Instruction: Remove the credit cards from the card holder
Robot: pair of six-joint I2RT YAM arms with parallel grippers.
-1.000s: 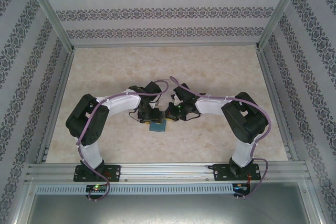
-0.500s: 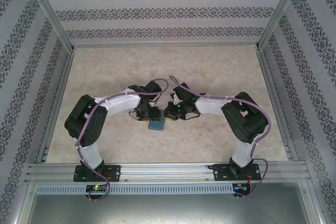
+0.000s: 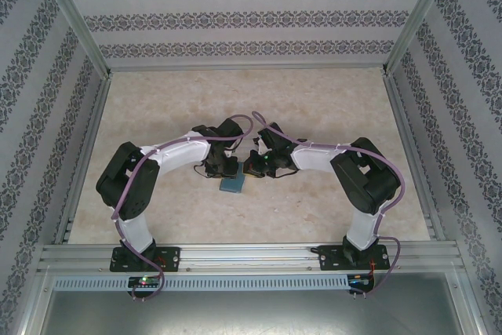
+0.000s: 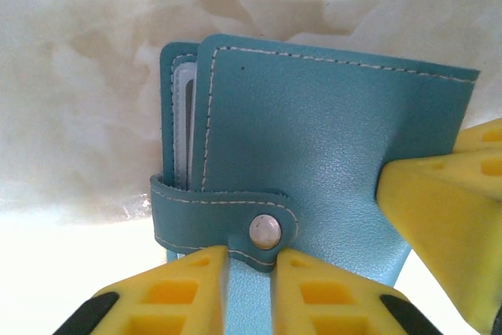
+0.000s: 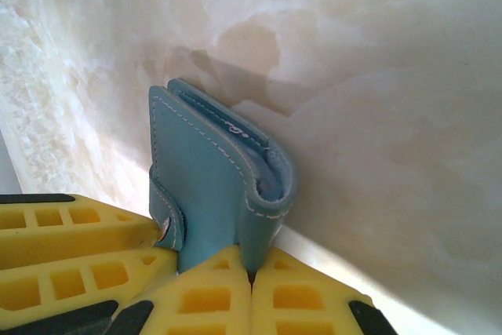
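Clearly the task is at its opening step: the card holder (image 3: 233, 187) is buttoned shut and nothing is out yet, so the next move, I judge, calls for one gripper to hold the body firm while the other frees the strap and folds the cover back.

From the top camera, the left gripper (image 3: 225, 174) and right gripper (image 3: 249, 172) meet over the middle of the table (image 3: 329, 107). The card holder sits between and just below their tips. How their jaws stand cannot be told from up here.

At the left wrist, the yellow fingers (image 4: 165, 296) are drawn nearly together, with a sliver of teal showing through the narrow gap. Just ahead of the tips lies the strap (image 4: 196, 211), its snap (image 4: 265, 232) fastened. Farther ahead and to the left, pale edges of the credit cards (image 4: 185, 123) show between the covers. A third yellow finger presses the cover on the right side, most likely the other arm's.

At the right wrist, the fingers are pressed together on the folded spine end directly ahead of them. The other arm's fingers touch the holder on the left, by the snap.
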